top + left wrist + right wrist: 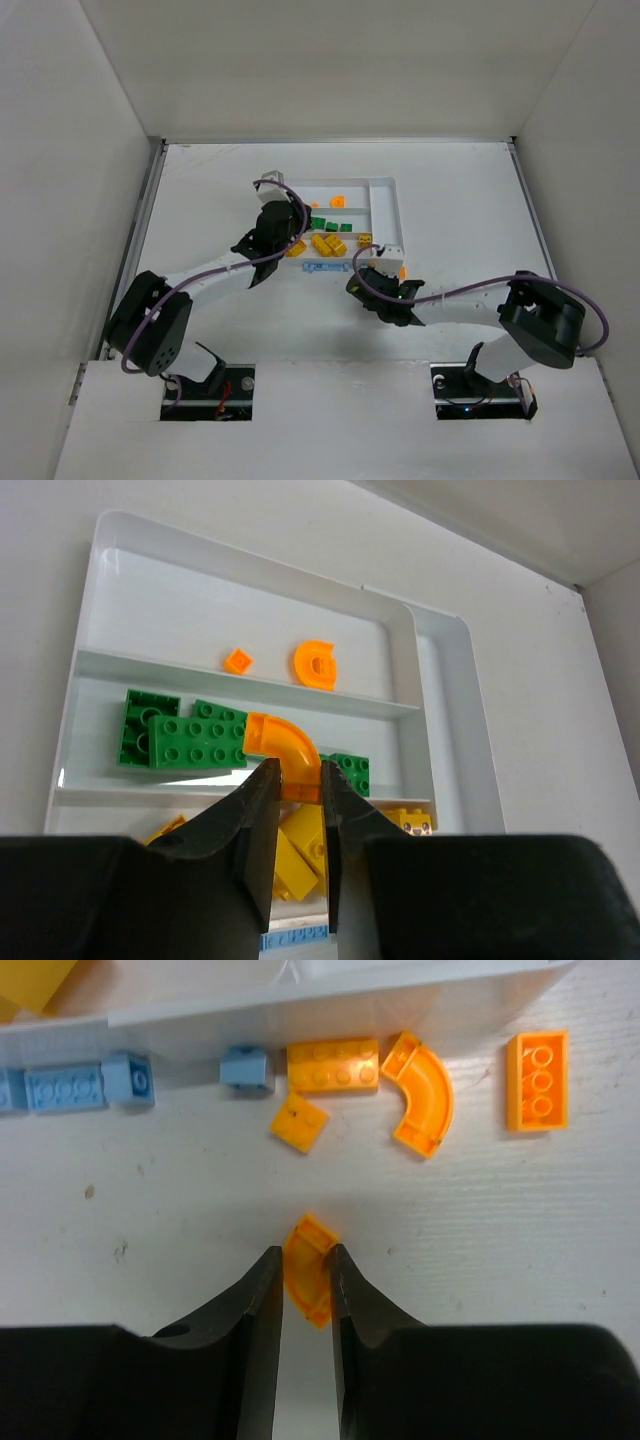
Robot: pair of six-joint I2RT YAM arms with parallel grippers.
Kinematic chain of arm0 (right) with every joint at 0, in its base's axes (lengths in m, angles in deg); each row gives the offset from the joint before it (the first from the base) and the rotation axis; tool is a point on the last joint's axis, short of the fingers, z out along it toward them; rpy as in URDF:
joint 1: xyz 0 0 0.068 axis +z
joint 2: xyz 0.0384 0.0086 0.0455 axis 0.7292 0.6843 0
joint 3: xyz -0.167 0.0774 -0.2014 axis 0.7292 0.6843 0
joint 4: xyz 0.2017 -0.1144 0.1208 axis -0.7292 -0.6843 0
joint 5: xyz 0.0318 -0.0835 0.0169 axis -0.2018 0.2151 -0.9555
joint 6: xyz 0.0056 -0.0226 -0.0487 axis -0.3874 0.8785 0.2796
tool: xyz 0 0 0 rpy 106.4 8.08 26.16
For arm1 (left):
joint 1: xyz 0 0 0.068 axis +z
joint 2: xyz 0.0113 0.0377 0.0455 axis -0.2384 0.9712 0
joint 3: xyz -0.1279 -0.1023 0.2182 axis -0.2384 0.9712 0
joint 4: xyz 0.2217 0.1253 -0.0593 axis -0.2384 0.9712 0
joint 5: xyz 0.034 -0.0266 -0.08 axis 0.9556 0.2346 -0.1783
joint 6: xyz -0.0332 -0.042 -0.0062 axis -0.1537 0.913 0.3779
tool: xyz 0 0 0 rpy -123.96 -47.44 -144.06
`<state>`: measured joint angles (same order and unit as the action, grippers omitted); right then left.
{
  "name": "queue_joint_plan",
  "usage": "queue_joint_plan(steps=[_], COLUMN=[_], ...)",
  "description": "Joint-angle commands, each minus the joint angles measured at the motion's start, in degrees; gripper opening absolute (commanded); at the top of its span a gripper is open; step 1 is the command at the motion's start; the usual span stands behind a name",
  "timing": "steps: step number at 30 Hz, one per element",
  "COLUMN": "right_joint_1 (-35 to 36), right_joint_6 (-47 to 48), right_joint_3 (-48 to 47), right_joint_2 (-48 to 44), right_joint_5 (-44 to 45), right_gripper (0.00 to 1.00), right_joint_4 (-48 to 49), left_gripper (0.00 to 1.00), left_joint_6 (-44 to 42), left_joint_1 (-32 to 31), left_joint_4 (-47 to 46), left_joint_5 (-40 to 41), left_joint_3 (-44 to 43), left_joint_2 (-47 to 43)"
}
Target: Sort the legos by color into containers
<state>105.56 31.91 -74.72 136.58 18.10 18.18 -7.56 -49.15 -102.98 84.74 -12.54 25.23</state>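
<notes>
The white tray (200, 600) holds sorted legos: two orange pieces (318, 665) in the far section, green bricks (195, 738) in the middle one and yellow bricks (300, 855) in the near one. Above the middle section my left gripper (295, 775) is shut on an orange curved lego (285, 742). My right gripper (305, 1255) is down on the table just in front of the tray (300, 1005). Its jaws are closed against both sides of a small orange curved lego (308, 1235). In the top view the left gripper (285, 228) is over the tray's left part and the right gripper (385, 278) is off its near right corner.
Loose on the table along the tray's near edge lie an orange brick (333, 1065), an orange curved piece (425, 1090), another orange brick (538, 1080), a small orange square (299, 1122) and light blue bricks (65, 1087). White walls enclose the table.
</notes>
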Motion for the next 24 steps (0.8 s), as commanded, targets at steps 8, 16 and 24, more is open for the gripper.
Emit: queue_joint_plan(steps=[8,16,24], right_joint_1=[2.21,2.3,-0.77], right_joint_6=[2.02,4.13,8.87], right_joint_3=[5.49,7.68,6.29], right_joint_2=[-12.06,-20.76,-21.05], right_joint_5=[-1.62,-3.2,-7.68], right_gripper=[0.2,0.2,0.2], right_joint_4=[-0.85,2.57,10.04], left_gripper=[0.12,0.12,0.22], left_joint_6=[-1.26,-1.87,-2.23], left_joint_1=[5.07,8.5,9.21], left_joint_4=[2.72,8.44,10.11], left_joint_5=[-2.82,-3.52,-2.82], left_joint_3=[-16.8,-28.49,-32.46], left_joint_2=[14.73,26.68,31.18])
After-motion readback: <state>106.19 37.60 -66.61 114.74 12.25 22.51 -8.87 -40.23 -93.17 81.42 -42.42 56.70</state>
